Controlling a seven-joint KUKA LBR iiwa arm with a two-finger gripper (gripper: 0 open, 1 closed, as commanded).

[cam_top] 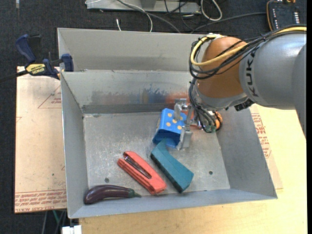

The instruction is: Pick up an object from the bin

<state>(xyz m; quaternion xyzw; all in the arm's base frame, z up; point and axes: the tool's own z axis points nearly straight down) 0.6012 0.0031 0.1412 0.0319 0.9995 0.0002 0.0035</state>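
The claw hangs at the centre of the grey metal bin, just right of a blue plastic block with yellow dots. Whether the claw is wide or narrow cannot be told. Below them lie a teal rectangular block, a red stapler and, lower left, a dark purple toy aubergine.

Bright, even light is filling the grey metal bin; its back wall is mirroring faint coloured smears, and the rounded orange cover is gleaming softly.
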